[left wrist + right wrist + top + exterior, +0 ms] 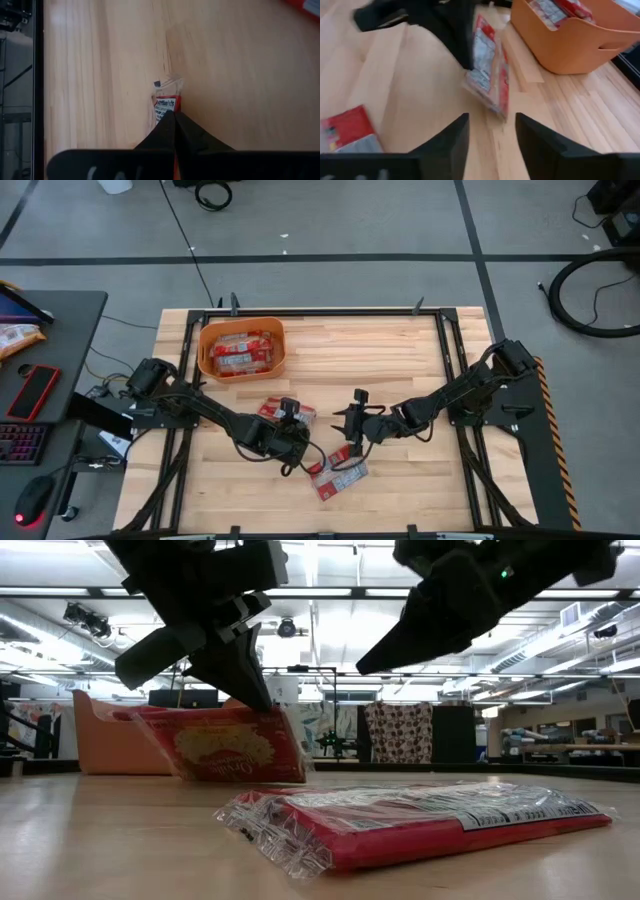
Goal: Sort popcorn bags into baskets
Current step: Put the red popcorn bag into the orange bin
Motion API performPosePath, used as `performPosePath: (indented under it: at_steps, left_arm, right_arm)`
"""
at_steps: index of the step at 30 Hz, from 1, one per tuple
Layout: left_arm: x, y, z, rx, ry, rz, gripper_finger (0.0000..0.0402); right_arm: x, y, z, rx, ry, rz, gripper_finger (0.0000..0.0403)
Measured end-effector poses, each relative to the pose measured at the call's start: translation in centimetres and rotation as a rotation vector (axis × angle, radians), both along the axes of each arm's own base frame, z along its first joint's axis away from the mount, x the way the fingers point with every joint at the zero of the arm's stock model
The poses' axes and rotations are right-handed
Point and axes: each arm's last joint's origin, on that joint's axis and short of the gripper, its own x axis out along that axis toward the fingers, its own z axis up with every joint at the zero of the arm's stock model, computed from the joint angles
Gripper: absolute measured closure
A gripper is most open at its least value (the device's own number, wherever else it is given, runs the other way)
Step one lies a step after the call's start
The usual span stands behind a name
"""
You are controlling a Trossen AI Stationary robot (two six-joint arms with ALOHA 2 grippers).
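Pinching a red popcorn bag (487, 67) whose label is unreadable, the left gripper (175, 117) is clamped; right gripper (491, 131) hovers wide beside; orange basket (570, 45) holds packets.

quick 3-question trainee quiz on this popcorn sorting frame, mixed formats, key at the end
1. True or false: the left gripper is shut on a popcorn bag and holds it tilted up with its lower edge on the table.
2. The right gripper is: A) shut on a bag, B) open and holding nothing, C) inside the basket.
3. Fill in: the orange basket already holds several ____.

Key
1. True: the right wrist and low views show the bag propped up by the shut fingers, its lower edge on the table.
2. B: its fingers stand apart, facing the held bag.
3. Popcorn bags.
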Motion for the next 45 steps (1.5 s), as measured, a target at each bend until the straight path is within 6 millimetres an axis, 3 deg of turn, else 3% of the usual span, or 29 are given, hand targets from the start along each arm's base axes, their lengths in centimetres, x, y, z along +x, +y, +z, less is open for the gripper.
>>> performPosePath:
  at_steps: [7,13,18,23,29,34,40,45]
  left_arm:
    - [0.2,0.1,0.1,-0.008,-0.020,0.007,0.0401]
    - [0.2,0.3,0.0,-0.032,0.003,0.005,0.0400]
    - [-0.6,0.6,-0.4,-0.084,0.073,0.060,0.0367]
    - [-2.1,1.6,-0.8,-0.015,0.254,0.086,0.0334]
    - [-3.3,3.3,-2.9,0.018,0.335,0.103,0.0332]
    - [-4.2,5.1,-5.6,0.008,0.296,0.138,0.0336]
    - [-4.9,5.6,-6.6,0.004,0.294,0.148,0.0336]
    - [-4.4,4.9,-6.6,-0.016,0.230,0.112,0.0336]
  right_arm:
    - [2.6,0.2,-3.0,-0.057,-0.025,0.020,0.0158]
    - [5.1,0.0,-5.7,-0.096,0.024,0.007,0.0129]
    - [6.2,0.0,-6.9,-0.089,0.052,0.003,0.0131]
    - [6.4,-0.1,-7.3,-0.155,0.145,0.025,0.0138]
    - [6.5,-0.3,-7.1,-0.323,0.272,0.077,0.0152]
    - [6.5,-0.4,-7.2,-0.441,0.328,0.156,0.0164]
    - [6.4,-0.8,-6.6,-0.570,0.344,0.078,0.0174]
    - [6.4,-1.2,-6.8,-0.641,0.410,0.182,0.0177]
